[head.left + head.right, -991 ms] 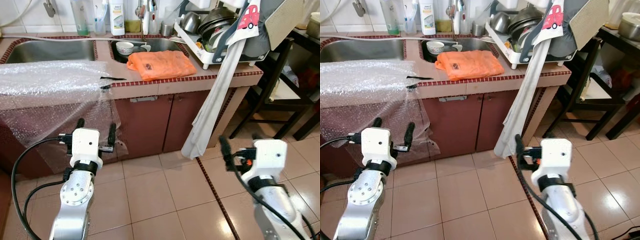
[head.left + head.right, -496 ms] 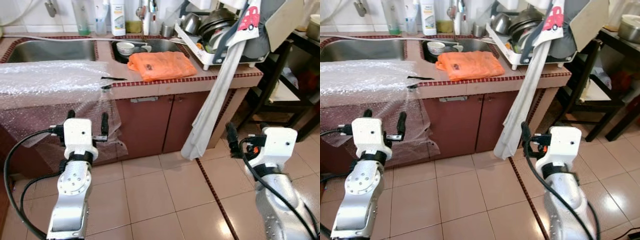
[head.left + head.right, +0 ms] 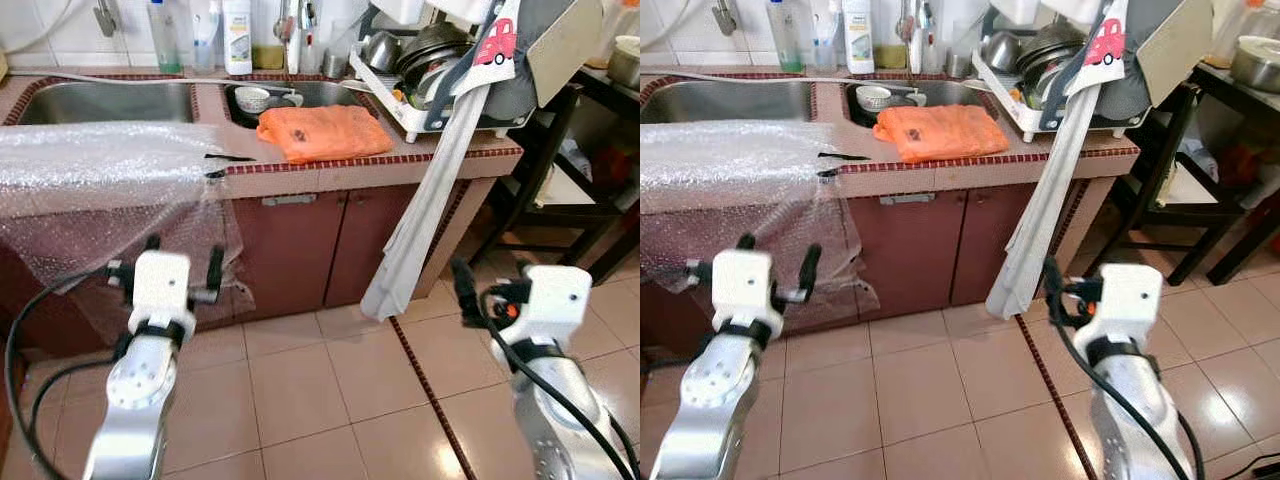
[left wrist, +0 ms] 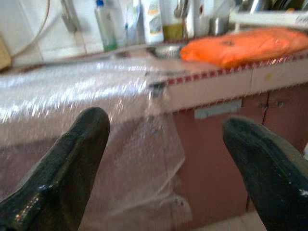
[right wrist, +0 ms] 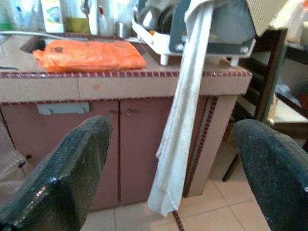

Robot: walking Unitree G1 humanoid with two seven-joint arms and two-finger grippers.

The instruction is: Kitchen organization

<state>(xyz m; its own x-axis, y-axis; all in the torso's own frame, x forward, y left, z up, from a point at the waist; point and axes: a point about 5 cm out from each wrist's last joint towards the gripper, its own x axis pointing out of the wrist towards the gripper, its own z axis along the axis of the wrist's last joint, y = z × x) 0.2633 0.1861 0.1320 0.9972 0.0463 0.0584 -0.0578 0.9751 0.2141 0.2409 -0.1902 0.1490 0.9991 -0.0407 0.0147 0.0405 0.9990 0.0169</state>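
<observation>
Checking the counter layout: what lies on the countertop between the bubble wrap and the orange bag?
In the left eye view, a thin black item lies on the counter edge between the bubble wrap and the orange bag; otherwise bare countertop.

Both head views look forward and down at the tiled counter (image 3: pixel 300 175). Both low wrist views face it too, sharing the crumpled orange plastic bag (image 5: pixel 89 55).

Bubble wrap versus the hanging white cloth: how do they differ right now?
The bubble wrap is clear and lies spread across the counter, spilling over the front edge; the white cloth is opaque and hangs in a narrow strip from the dish rack almost to the floor. The wrap is on the robot's left, the cloth on its right. Both drape over the cabinet front.
</observation>
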